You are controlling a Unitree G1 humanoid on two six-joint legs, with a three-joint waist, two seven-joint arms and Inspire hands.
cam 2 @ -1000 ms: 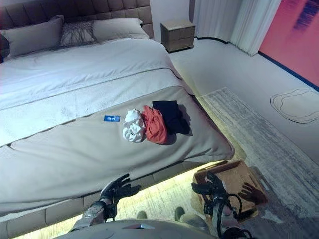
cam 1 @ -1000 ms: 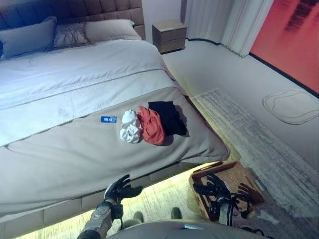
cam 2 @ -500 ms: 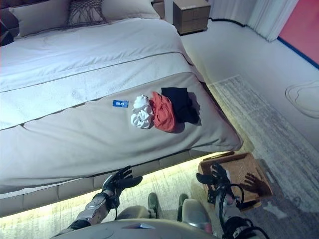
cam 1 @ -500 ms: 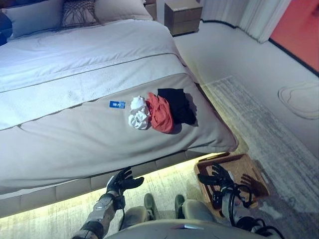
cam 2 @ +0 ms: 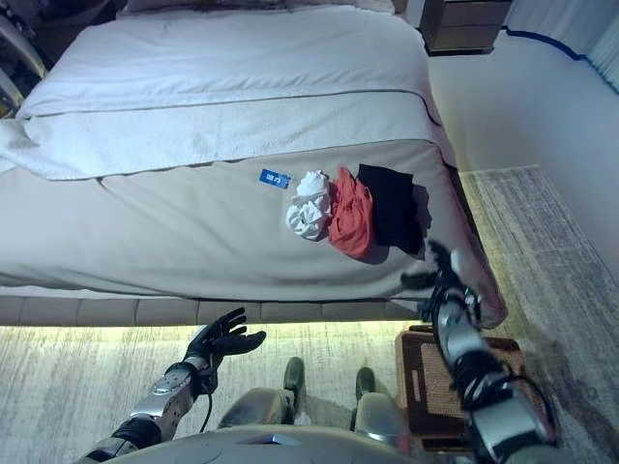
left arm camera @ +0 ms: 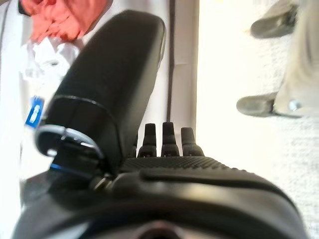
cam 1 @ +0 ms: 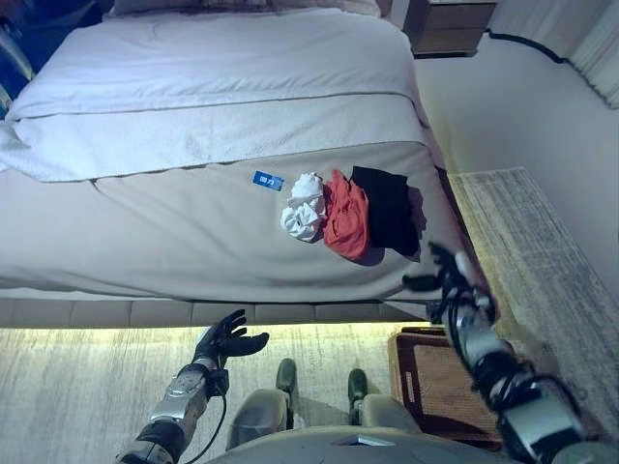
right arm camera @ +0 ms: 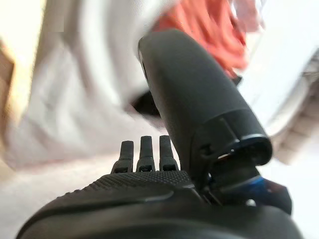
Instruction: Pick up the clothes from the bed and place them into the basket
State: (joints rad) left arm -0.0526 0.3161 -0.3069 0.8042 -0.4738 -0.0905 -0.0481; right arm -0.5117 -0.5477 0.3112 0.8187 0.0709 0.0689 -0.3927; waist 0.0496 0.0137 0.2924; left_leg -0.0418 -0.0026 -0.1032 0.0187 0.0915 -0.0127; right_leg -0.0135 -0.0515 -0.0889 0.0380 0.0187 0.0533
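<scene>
We look down on a wide bed (cam 1: pixel 193 222) under a beige cover; three garments lie in a row near its foot-end corner on our right side, touching one another: a crumpled white cloth (cam 1: pixel 304 207), a red cloth (cam 1: pixel 346 215) just beside it, and a black cloth (cam 1: pixel 387 207) beside that, nearest the bed's edge; a small blue card (cam 1: pixel 267 180) sits on the cover just beside the white cloth, apart from it. Our right hand (cam 1: pixel 447 277) hangs at the bed's corner, just in front of the black cloth, its fingers spread and straight and holding nothing; in its own wrist view the fingers (right arm camera: pixel 141 153) point toward the red and black cloths with a gap between. Our left hand (cam 1: pixel 224 342) hovers high over the pale rug (cam 1: pixel 77 387) in front of the lit bed base, well apart from the clothes, its fingers loosely fanned and empty. The woven basket (cam 2: pixel 426 382) stands on the floor beside the bed's corner, under our right forearm; what we see of its inside holds no clothes. A wooden nightstand (cam 1: pixel 455 26) stands by the far side of the bed.
</scene>
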